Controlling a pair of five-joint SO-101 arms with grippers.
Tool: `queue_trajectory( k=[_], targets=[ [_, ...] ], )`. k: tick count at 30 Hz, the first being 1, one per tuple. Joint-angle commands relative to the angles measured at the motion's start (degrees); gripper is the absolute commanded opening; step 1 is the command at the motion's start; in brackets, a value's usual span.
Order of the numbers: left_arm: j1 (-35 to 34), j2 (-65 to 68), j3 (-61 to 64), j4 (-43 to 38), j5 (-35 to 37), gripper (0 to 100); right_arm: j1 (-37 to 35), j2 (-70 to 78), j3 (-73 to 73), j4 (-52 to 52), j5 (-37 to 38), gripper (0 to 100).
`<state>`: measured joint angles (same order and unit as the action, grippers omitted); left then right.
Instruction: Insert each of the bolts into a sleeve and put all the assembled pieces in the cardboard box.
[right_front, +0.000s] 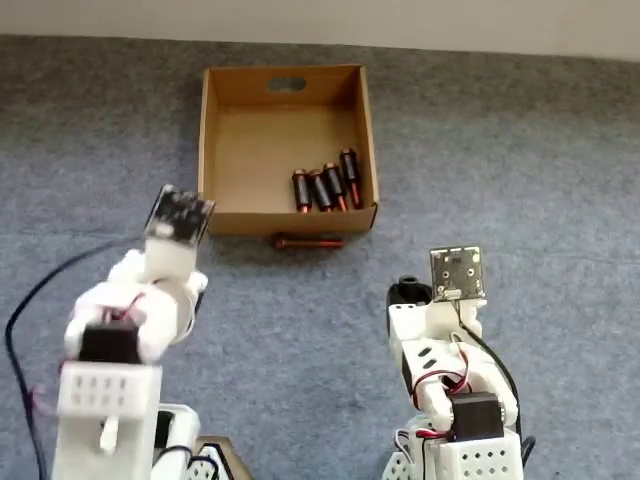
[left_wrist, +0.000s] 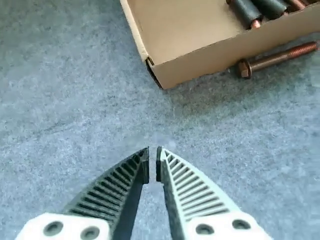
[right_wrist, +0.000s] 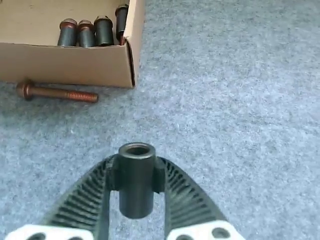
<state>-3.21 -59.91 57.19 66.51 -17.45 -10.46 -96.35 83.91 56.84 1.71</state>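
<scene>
1. The loose bolt (right_wrist: 57, 93) looks like solid copper-toned metal. It should be stiff, weighty for its size, smooth on the shank, and apt to roll on its side. The best hold, I judge, is across the plain shank near the hex head, which leaves the threaded end free to enter a sleeve.
2. It lies flat on the grey carpeted worktop (right_front: 520, 180), outside the cardboard box (right_front: 205, 150). It is just beside the box's near wall and roughly parallel to it.
3. The sleeve (right_wrist: 136, 180) is a dark, matte, rigid tube with an open bore. The right claw (right_wrist: 135, 167) grips it across the barrel, with the open end standing clear of the grip.
4. The left claw (left_wrist: 152, 162) is closed to a sliver and holds nothing. It hangs over the carpet near a corner of the box.
5. Four assembled pieces (right_front: 325, 187) lie side by side inside the box near its front wall. They are dark sleeves with copper bolt ends showing.
</scene>
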Motion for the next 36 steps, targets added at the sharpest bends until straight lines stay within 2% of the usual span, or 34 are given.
queue_trajectory(
  k=[1,8,13,15,23,30,36],
  targets=[
    [3.8,17.5,-8.8,-0.3,-0.2,6,0.5,-0.7,-0.3,-1.2,-0.5,0.6],
    [12.5,32.6,-19.9,-0.6,0.8,6,0.5,-0.7,1.1,-1.5,-0.5,0.6],
    [13.8,40.7,-23.7,-4.3,14.1,20,0.5,-0.7,1.1,-1.3,-0.5,0.6],
    [13.8,43.4,-24.1,-6.3,16.9,24,0.5,-0.7,1.1,-1.2,-0.5,0.6],
    [13.1,51.9,-24.1,-19.9,16.7,24,0.5,-0.7,1.2,-1.1,-0.5,0.6],
    [13.2,58.3,-24.1,-26.5,16.8,24,0.5,-0.7,1.2,-1.1,-0.5,0.6],
    [13.2,60.4,-24.1,-28.7,16.8,24,0.5,-0.7,1.2,-1.1,-0.5,0.6]
  ],
)
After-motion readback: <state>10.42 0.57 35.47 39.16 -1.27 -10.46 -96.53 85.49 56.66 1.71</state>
